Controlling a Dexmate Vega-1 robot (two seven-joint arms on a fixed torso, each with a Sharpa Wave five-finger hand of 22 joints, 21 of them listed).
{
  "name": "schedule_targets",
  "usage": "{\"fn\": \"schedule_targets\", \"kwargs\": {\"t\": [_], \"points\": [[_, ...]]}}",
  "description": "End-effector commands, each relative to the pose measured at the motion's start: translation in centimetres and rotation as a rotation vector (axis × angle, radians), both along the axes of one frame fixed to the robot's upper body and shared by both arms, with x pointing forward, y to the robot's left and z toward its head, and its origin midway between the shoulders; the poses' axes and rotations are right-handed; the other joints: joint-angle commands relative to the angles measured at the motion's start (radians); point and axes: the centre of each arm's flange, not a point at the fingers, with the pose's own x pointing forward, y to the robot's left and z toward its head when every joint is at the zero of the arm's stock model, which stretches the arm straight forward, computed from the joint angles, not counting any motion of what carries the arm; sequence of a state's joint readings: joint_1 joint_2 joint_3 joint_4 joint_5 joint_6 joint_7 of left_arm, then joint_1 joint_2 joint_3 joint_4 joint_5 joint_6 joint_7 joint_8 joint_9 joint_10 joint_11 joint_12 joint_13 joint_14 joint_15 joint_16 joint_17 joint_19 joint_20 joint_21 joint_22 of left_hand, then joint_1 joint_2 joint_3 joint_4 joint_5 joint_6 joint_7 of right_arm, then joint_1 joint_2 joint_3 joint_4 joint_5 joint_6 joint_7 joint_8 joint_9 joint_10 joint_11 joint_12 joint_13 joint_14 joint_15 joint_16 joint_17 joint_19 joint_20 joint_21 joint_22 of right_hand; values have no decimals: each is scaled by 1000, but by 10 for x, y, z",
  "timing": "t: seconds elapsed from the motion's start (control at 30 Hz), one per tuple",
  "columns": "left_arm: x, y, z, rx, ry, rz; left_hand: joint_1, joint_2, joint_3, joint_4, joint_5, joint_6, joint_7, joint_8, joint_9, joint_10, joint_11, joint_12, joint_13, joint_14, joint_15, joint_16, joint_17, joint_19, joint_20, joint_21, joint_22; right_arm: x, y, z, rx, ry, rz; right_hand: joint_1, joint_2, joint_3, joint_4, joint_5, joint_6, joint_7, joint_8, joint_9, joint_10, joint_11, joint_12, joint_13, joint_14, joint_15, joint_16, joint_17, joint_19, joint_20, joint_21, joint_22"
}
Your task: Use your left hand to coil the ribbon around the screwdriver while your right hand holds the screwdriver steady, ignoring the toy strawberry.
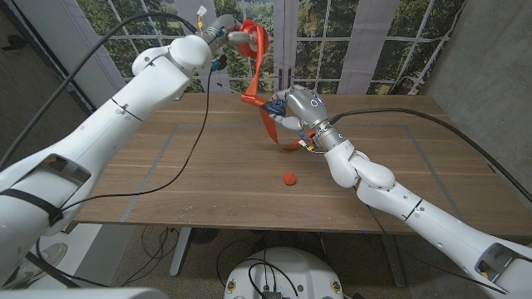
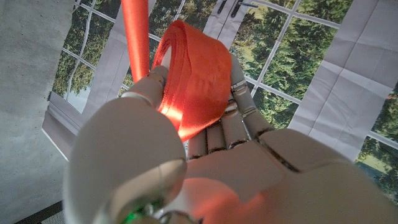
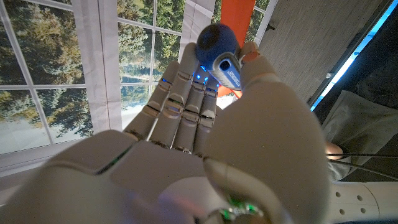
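Note:
My left hand (image 1: 226, 33) is raised high over the table's far side and grips a bunch of the red ribbon (image 1: 258, 51); in the left wrist view its fingers (image 2: 233, 106) wrap around the folded ribbon (image 2: 196, 74). The ribbon runs down to the screwdriver (image 1: 272, 108), whose blue handle my right hand (image 1: 299, 110) holds above the table. The right wrist view shows the blue handle end (image 3: 219, 45) between that hand's fingers, with ribbon (image 3: 237, 14) behind. A ribbon tail (image 1: 277, 133) hangs below the right hand. The toy strawberry (image 1: 289, 178) lies on the table in front of it.
The wooden table (image 1: 208, 183) stretches wide on both sides. A black cable (image 1: 195, 154) hangs from my left arm and trails across the table's left half. Windows stand behind the table.

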State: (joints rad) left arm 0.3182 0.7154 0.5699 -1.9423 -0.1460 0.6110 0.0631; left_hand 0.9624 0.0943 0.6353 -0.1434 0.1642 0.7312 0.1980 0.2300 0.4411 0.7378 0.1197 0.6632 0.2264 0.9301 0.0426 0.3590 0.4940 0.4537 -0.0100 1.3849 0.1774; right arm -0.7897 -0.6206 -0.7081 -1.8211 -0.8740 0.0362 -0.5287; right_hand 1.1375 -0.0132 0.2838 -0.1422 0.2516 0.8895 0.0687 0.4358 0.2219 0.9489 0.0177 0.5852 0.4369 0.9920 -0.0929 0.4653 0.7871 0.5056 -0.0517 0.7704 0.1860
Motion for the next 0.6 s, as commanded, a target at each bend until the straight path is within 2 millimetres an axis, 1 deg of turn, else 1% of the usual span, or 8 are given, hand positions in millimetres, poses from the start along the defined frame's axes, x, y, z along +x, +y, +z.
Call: {"fn": "schedule_targets", "kwargs": {"t": [0.03,0.13,0.17,0.27,0.3,0.5,0.53,0.6], "points": [[-14,-22,2,59,-22,-96,64,90,34,20,5,201,-125,7,4,258,-247,26,179,182,-222,4,6,-1,-5,6,0,18,8,1,-27,26,-43,136,129,8,1,8,141,-131,1,7,78,-66,-1,19,63,-124,-6,1,-5,-3,8,2],[-22,-24,1,72,-41,-112,63,90,34,21,5,201,-125,7,4,258,-248,24,176,183,-222,4,6,-3,-5,6,0,29,8,1,-24,66,-52,137,129,8,1,8,143,-129,1,7,79,-66,-2,17,65,-124,-7,0,-5,-3,9,2],[-24,-25,0,73,-42,-124,63,90,34,21,5,202,-125,7,3,257,-254,23,176,182,-223,4,6,-2,-5,6,0,32,8,1,-28,64,-72,136,129,8,1,8,142,-129,1,7,79,-66,-2,18,65,-124,-7,0,-6,-3,9,2],[-31,-26,-2,74,-53,-156,63,90,35,21,5,202,-126,6,3,257,-246,25,179,183,-222,3,6,-1,-5,6,0,42,7,1,-24,92,-90,137,128,8,1,9,143,-129,1,6,80,-69,-3,18,66,-124,-8,0,-7,-3,10,2],[-34,-26,-2,78,-58,-162,63,90,34,21,5,201,-126,6,3,258,-249,25,179,182,-222,2,6,-1,-5,6,0,46,7,1,-21,99,-96,137,127,8,0,9,143,-129,1,6,81,-68,-3,19,67,-125,-8,0,-7,-2,11,2],[-49,-23,-9,87,-87,-182,63,90,34,21,5,201,-127,7,5,255,-247,23,179,183,-222,2,7,-2,-6,6,0,69,-2,4,15,165,-142,137,127,8,1,10,144,-128,0,6,82,-68,-4,19,68,-124,-10,0,-6,-2,13,2],[-50,-22,-11,86,-88,-182,63,90,34,21,5,203,-125,7,4,257,-252,22,176,182,-221,2,7,-1,-5,6,0,71,-3,4,19,153,-171,137,127,8,1,10,145,-127,0,6,84,-66,-4,18,68,-124,-10,-1,-6,-2,13,2],[-52,-19,-15,82,-88,-186,63,90,34,21,5,203,-126,7,4,258,-250,21,176,183,-223,2,7,-1,-6,6,0,77,-7,6,28,195,-156,136,127,7,1,10,144,-125,-1,6,82,-68,-6,19,69,-124,-11,-1,-6,-2,14,2]]}}
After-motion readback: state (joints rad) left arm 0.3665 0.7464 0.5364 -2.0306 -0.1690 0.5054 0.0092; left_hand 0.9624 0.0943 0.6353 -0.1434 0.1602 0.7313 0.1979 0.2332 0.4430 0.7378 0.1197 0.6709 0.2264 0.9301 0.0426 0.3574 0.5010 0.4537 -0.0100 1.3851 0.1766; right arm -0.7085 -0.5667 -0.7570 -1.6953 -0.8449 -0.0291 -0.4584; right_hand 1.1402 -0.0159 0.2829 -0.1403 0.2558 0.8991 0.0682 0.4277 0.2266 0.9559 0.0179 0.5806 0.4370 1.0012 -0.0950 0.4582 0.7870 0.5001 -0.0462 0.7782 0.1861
